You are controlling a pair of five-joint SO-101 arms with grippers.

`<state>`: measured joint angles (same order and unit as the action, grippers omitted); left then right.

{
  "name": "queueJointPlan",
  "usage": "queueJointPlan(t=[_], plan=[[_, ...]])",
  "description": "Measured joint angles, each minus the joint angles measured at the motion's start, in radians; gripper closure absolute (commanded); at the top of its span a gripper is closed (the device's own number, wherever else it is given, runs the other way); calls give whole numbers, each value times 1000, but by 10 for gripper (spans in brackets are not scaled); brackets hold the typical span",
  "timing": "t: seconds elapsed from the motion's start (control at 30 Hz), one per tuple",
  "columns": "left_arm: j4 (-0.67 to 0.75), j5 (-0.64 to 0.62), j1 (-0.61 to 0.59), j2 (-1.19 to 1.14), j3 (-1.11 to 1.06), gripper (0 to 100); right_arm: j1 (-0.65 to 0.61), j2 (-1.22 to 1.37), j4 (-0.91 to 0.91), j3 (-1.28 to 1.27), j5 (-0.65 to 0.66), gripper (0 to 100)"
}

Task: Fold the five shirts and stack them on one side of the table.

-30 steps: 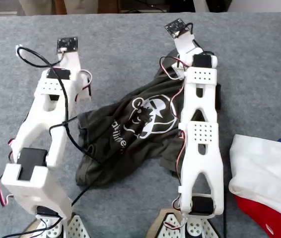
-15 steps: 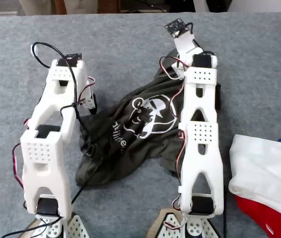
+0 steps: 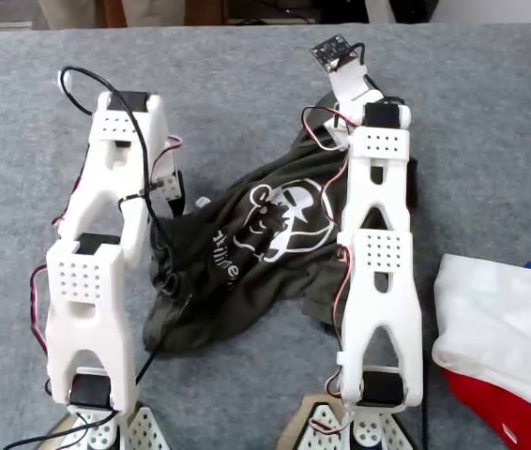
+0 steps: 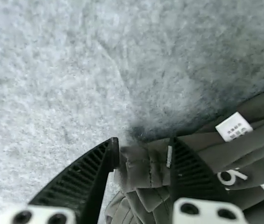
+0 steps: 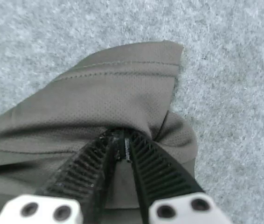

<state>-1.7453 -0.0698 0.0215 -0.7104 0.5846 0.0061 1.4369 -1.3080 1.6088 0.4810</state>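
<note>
While the right gripper [image 5: 123,142] pinches the shirt [image 3: 247,253], the left gripper [image 4: 141,151] straddles its bunched edge, half open, having swung in.

Soft, even light falls from above. The olive shirt [image 3: 247,234] reads dark against the bright grey felt table [image 3: 247,75], and the white arms [image 3: 378,244] over it cast faint, short shadows. In the left wrist view a deep shadow pools on the felt just beside the shirt's bunched edge; the right wrist view shows shaded folds.
</note>
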Motion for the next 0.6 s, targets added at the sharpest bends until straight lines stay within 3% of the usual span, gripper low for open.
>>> queueJointPlan(t=[0.17,0.3,0.6], plan=[[20,0,0,-3,-72,829,0,0,0,0,0,991],[75,-61,0,-40,-89,955,0,0,0,0,0,991],[91,-207,0,-64,32,980,0,0,0,0,0,991]])
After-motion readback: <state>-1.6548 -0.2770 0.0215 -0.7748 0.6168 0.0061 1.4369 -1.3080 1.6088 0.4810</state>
